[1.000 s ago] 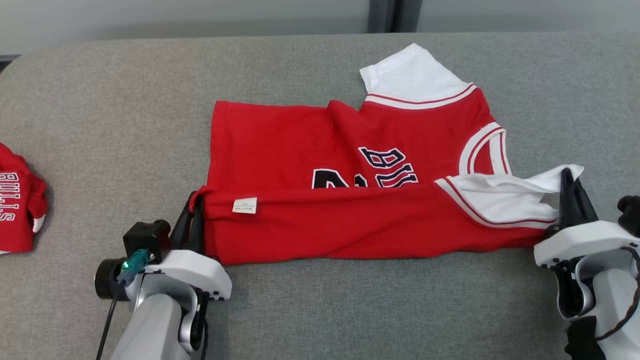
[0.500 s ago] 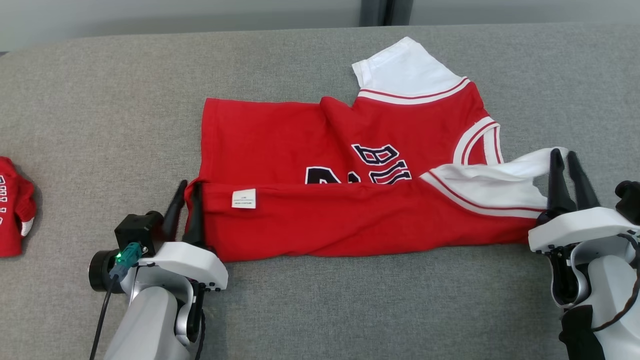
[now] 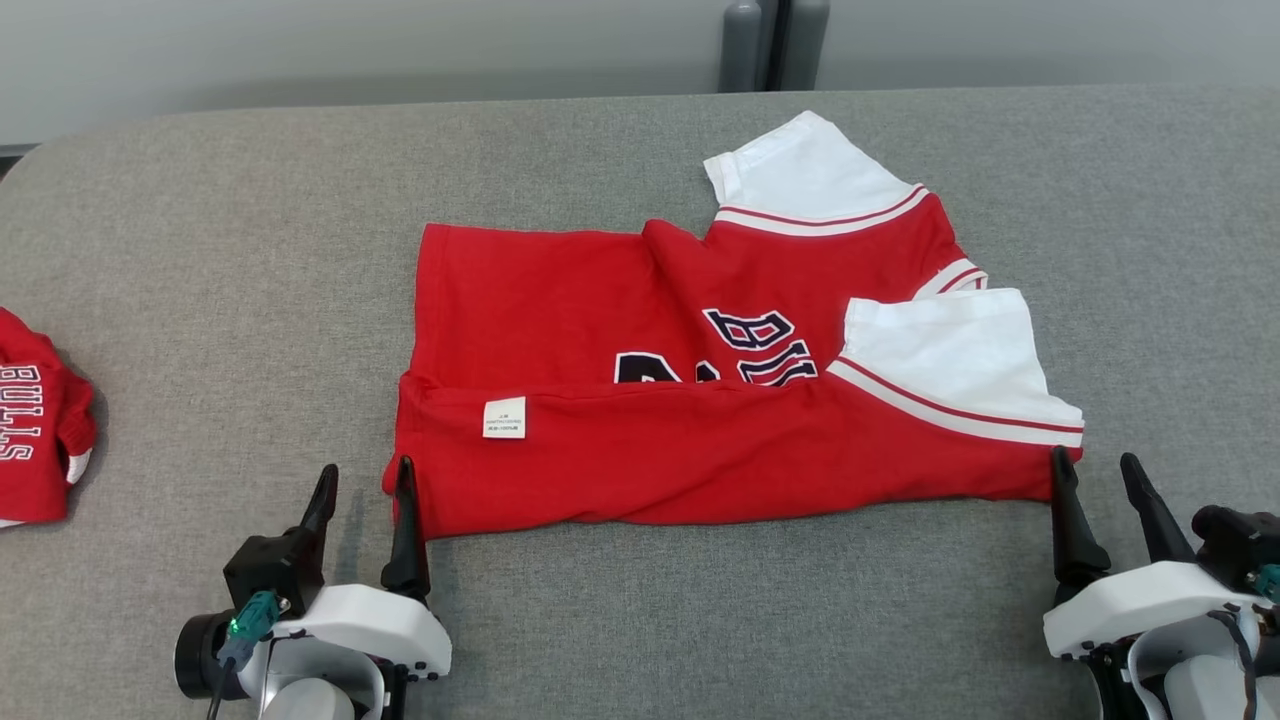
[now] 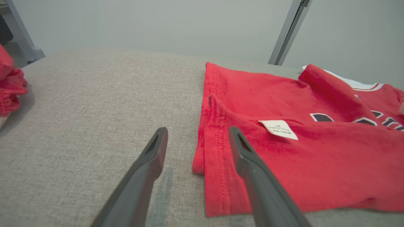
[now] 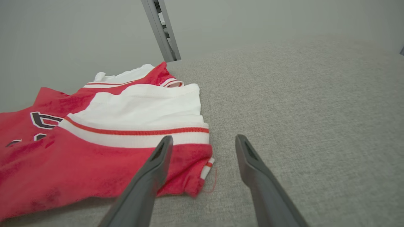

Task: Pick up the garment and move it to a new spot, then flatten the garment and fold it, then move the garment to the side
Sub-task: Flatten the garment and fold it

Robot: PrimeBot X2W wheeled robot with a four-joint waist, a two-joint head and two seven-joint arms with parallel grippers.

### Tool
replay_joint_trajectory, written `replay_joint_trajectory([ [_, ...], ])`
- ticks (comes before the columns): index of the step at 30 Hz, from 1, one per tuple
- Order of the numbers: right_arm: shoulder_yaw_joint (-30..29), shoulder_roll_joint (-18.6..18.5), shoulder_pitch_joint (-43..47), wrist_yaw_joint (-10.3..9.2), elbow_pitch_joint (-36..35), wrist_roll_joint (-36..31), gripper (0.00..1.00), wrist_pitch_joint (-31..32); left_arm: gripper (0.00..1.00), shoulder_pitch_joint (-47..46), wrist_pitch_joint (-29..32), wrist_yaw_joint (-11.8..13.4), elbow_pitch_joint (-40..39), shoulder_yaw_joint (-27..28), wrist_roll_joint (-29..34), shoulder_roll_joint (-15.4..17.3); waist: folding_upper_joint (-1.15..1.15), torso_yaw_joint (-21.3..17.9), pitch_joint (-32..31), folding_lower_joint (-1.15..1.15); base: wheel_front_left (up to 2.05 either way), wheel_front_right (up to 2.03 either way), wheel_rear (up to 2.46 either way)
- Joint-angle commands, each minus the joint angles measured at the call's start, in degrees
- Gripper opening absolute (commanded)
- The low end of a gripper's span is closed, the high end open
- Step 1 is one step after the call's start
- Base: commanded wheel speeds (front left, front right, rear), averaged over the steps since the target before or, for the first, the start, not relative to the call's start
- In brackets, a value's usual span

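Garment point(image 3: 690, 455), a red jersey with white sleeves, lies on the grey desk point(image 3: 230, 260), its near edge folded over. We see our left gripper point(image 3: 366, 468) wide open at its left corner and our right gripper point(image 3: 1093, 458) wide open at the right corner, both holding nothing

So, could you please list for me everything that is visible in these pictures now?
jersey: one, red with white sleeves and dark lettering, middle of the table, near edge folded over
label: one, white, on the jersey's folded part
second garment: one, red with white lettering, table's left edge
table: one, grey fabric top, under everything
post: one, grey, behind the table
left fingers: two, dark, spread open, at the jersey's near left corner
right fingers: two, dark, spread open, at its near right corner
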Motion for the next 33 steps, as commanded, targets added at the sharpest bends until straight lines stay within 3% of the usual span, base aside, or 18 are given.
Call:
replay_joint_trajectory([
  [1, 0.3, -0.5, 0.2, -0.02, 0.0, 0.1, 1.0, -0.3, 1.0, 0.1, 0.0, 0.1, -0.3, 0.0, -0.1, 0.3, 0.0, 0.0, -0.1, 0.0, 0.0, 0.0, 0.0],
  [15, 1.8, -1.2, -2.4, -0.02, 4.7, 1.7, 1.0, -0.3, 1.0, -1.0, 0.0, -0.5, 0.5, -1.6, -0.9, 0.3, 0.0, 1.1, 0.1, 0.0, 0.0, 0.0, 0.0],
  [26, 0.7, -0.7, 2.2, -0.02, 0.9, 3.2, 1.0, -0.3, 1.0, 0.1, 0.0, -0.9, 0.1, -1.4, -1.2, 0.3, 0.0, 1.1, -0.4, 0.0, 0.0, 0.0, 0.0],
  [33, 1.2, -0.7, 0.6, -0.02, 3.8, 1.7, 1.0, -0.3, 1.0, -1.0, 0.0, -1.0, 0.2, -2.2, -1.2, 0.3, 0.0, 1.2, 0.3, 0.0, 0.0, 0.0, 0.0],
])
